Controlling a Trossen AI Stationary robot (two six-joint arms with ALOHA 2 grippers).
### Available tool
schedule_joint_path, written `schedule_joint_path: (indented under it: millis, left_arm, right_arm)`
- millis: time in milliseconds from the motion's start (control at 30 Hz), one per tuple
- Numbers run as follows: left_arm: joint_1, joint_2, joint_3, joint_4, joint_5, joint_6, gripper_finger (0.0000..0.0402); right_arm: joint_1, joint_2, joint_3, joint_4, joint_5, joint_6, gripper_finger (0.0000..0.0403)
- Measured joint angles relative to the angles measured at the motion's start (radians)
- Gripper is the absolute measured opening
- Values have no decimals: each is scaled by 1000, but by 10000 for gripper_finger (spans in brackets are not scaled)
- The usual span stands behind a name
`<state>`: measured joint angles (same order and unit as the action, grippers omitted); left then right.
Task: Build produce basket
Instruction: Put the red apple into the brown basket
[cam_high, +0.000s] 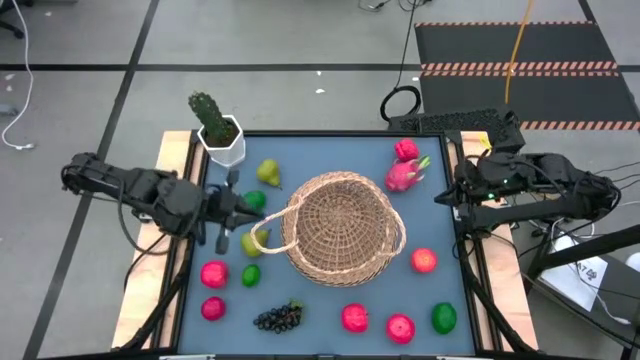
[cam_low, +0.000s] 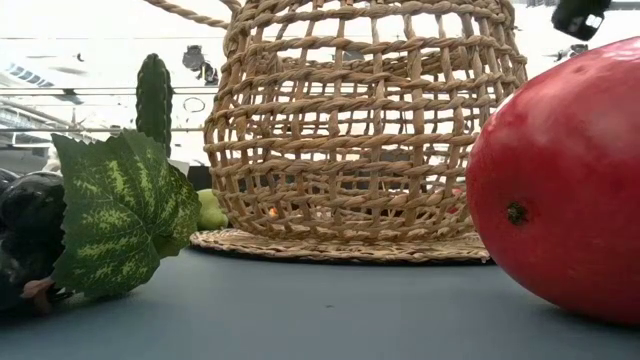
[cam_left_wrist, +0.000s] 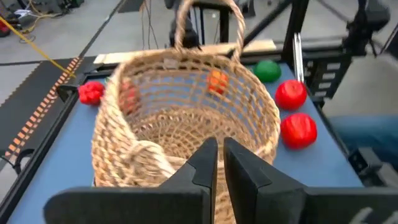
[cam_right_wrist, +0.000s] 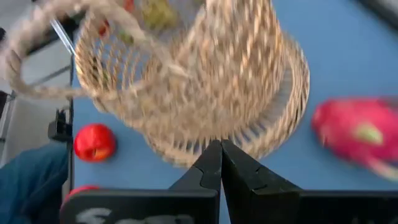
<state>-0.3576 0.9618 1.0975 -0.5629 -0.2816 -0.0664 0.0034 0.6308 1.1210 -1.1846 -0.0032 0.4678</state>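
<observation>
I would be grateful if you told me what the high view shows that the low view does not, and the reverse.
Only the high view shows both arms: the left tool beside the basket's looped handle, the right tool near the dragon fruit, plus the white pot, pear and green lime. Only the low view shows the wicker weave from the side and a large leaf close up. Both show the basket, tilted, and the cactus.

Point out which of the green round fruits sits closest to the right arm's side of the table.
The green fruit at the near right corner, right of two red fruits. The other two green ones lie left of the basket, by the left gripper.
</observation>
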Motion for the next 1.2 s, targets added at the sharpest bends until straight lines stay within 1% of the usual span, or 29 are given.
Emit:
schedule_joint_path:
  millis: [100, 200, 300, 467, 600, 700, 833, 1033, 1100, 1200]
  left_arm:
    - [-69, 33, 0, -3, -93, -15, 30]
    - [-123, 59, 0, -17, -195, -34, 30]
    - [-152, 79, -1, -26, -243, -52, 30]
    - [-166, 107, -1, -42, -255, -68, 30]
    - [-179, 132, -1, -48, -286, -99, 31]
    - [-197, 147, -1, -48, -296, -102, 31]
    - [-206, 152, -1, -48, -296, -104, 31]
    - [-208, 152, -1, -46, -295, -128, 31]
    - [-207, 152, -1, -46, -296, -128, 31]
    - [-208, 152, -1, -40, -296, -128, 31]
  right_arm:
    - [44, 19, 0, -75, 0, 70, 0]
    - [100, 56, 0, -94, 0, 131, 0]
    - [172, 104, 0, -93, -1, 182, 0]
    - [316, 187, -6, -95, -1, 278, 0]
    - [442, 222, -60, -87, 0, 400, 0]
    - [528, 240, -121, -25, 0, 491, 0]
    - [621, 256, -205, 119, -28, 578, 0]
    - [686, 281, -327, 278, -27, 620, 6]
    - [692, 289, -364, 317, -33, 626, 18]
    - [693, 291, -411, 357, -79, 640, 49]
